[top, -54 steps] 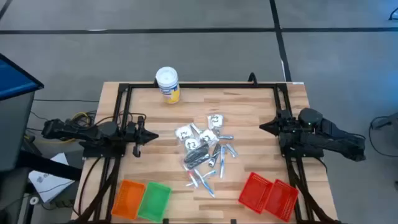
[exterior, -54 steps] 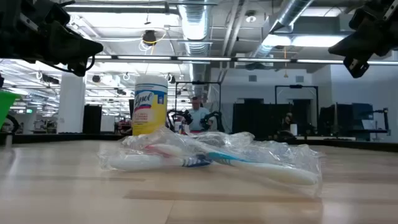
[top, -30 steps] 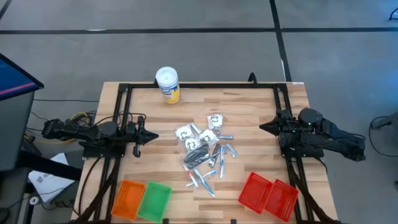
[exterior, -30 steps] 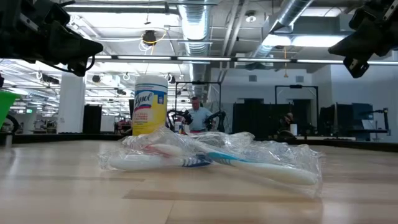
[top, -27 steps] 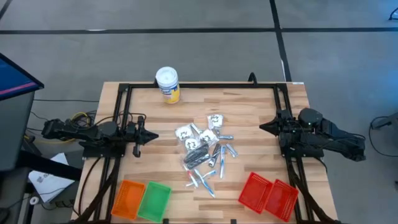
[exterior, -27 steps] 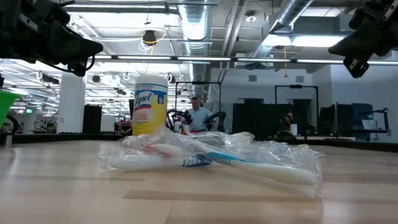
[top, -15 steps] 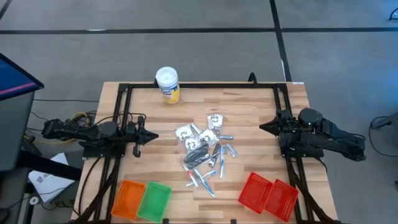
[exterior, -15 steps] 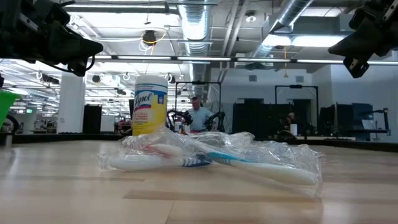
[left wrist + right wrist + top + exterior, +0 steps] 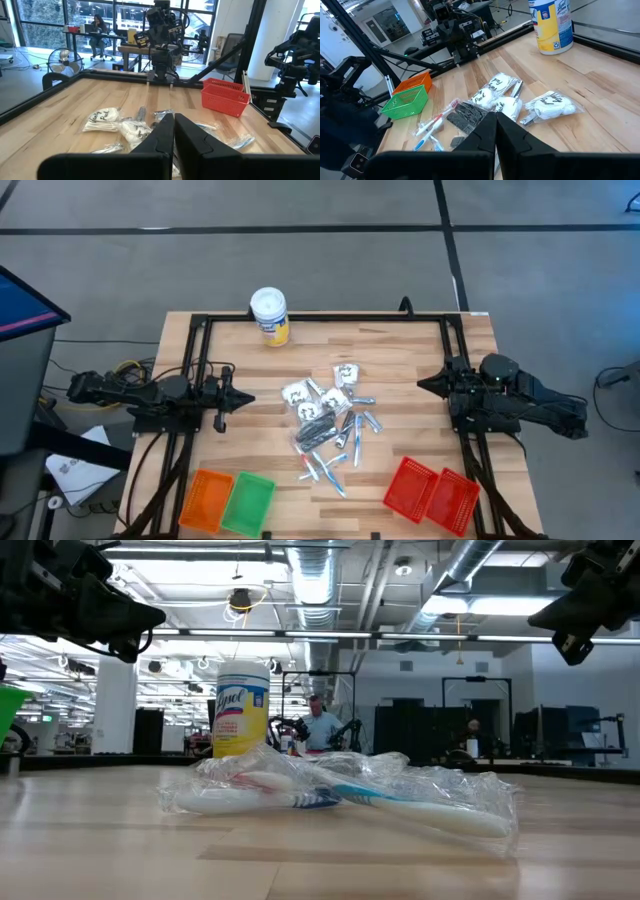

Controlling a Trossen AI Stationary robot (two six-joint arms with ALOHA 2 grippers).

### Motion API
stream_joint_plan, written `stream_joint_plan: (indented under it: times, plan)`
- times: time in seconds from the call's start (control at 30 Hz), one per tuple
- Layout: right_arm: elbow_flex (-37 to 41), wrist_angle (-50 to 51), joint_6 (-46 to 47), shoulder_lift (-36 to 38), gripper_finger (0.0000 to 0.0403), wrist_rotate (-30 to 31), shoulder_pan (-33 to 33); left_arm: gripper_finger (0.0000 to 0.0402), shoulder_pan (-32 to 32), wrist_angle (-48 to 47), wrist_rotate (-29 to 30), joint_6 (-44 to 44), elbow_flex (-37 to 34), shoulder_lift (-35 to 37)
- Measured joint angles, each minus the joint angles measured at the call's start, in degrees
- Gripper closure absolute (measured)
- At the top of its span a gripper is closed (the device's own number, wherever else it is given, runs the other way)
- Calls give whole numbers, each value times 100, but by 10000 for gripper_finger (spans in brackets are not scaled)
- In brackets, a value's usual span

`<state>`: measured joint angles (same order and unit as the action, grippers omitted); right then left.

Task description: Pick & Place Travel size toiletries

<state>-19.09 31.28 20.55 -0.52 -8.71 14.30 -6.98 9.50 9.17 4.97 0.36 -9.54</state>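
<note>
Both grippers are sitting with their fingers pressed together and gripping nothing: the left gripper [image 9: 247, 399] is hanging over the left edge of the light wooden table [image 9: 400, 355], and the right gripper [image 9: 424, 385] is hanging over the right edge, each pointing inward toward the middle. Between them, well apart from either one, the travel size toiletries [image 9: 330, 425] are lying in a loose heap at the table's centre: white square sachets with black marks toward the far side, a dark narrow packet in the middle, and slim silvery wrapped sticks and tubes trailing toward the near edge. In the low view the nearest of them are showing as toothbrushes in crinkled clear wrappers [image 9: 340, 795], lying flat on the wood. Beyond the heap, near the far edge, a yellow canister with a white lid [image 9: 270, 315] is standing upright. At the near left corner an orange mesh basket [image 9: 205, 500] and a green mesh basket [image 9: 247, 503] are sitting side by side, touching; at the near right corner two red mesh baskets [image 9: 432, 492] are lying next to each other at a slant. A black metal frame [image 9: 325, 318] is running along the table's far edge and down both sides. In the room behind the table, a person [image 9: 320, 726] is visible far off.
</note>
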Motion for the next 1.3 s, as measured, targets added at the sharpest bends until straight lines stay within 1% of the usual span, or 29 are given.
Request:
stream_joint_plan:
  times: [0.37, 0.5, 0.53, 0.6, 0.67, 0.73, 0.87, 0.93, 1.0, 1.1, 1.17, 1.23, 1.3]
  plan:
    - [-2, -1, -1, -2, 403, 2, 0, 393, -2, 20, 7, 0, 0, 2]
    - [-2, 0, 1, -1, 403, 1, 1, 393, 0, 356, 9, 18, 0, 2]
    - [-2, 1, 1, 0, 403, 0, -2, 393, -1, 479, 12, 138, 0, -2]
    - [0, 1, 0, -1, 403, 1, 0, 393, -2, 873, 53, 550, 0, 0]
    - [0, 1, 1, -2, 403, 0, -2, 393, -2, 1152, 79, 1157, 0, -27]
    - [-2, 0, 0, -2, 403, 2, -2, 393, -1, 1403, 79, 1941, 0, -108]
    - [-2, 1, -1, -2, 403, 2, 1, 393, 0, 2061, 160, 3827, 0, -364]
    - [-2, -1, -1, 0, 403, 0, -2, 393, -2, 2517, 572, 4534, 0, -538]
    - [0, 1, -1, -2, 403, 2, -2, 393, -2, 3084, 1191, 4877, 0, -759]
    - [0, 1, 1, -2, 403, 2, -2, 393, 0, 3947, 2034, 4745, 0, -1146]
    - [0, -1, -5, -2, 403, 2, -2, 393, 0, 4218, 2496, 4645, 0, -1447]
    - [-2, 0, -451, -2, 403, 4, -1, 393, 0, 4505, 2858, 4669, 0, -1752]
    - [-2, -11, -631, -1, 403, -12, 10, 393, 0, 4644, 3155, 4670, 29, -2057]
